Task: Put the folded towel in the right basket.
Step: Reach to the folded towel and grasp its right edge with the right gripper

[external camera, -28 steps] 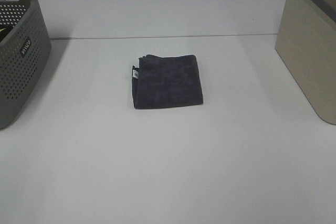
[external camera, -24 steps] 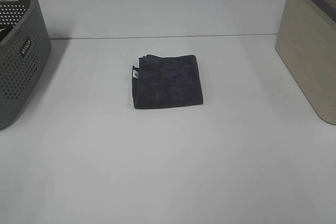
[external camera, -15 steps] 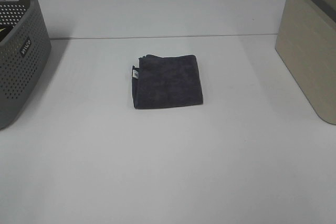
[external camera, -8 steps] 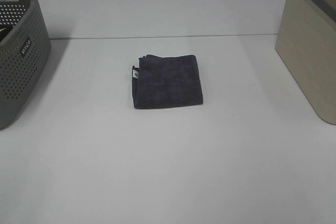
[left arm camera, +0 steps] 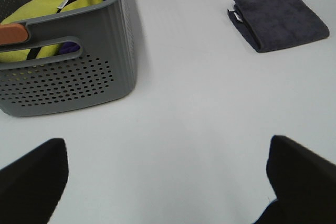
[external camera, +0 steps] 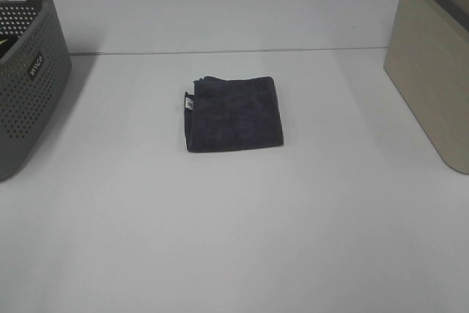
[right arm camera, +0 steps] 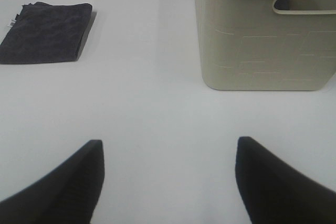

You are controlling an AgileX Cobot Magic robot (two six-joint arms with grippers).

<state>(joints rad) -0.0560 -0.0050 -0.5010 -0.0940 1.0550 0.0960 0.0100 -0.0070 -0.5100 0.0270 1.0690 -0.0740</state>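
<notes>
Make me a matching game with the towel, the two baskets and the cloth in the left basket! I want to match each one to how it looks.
Things:
1. towel
2. left basket
3. right basket
4. cloth in the left basket

Looks:
A. beige with a dark rim
B. yellow
C. grey with lots of little holes
D. dark and folded flat

Pairs: 1-D, 2-C, 3-A, 4-B.

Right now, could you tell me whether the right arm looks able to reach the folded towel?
Probably yes: the right tool is open, and only bare table lies between it and the dark grey towel. The beige basket stands clear of that path.
</notes>
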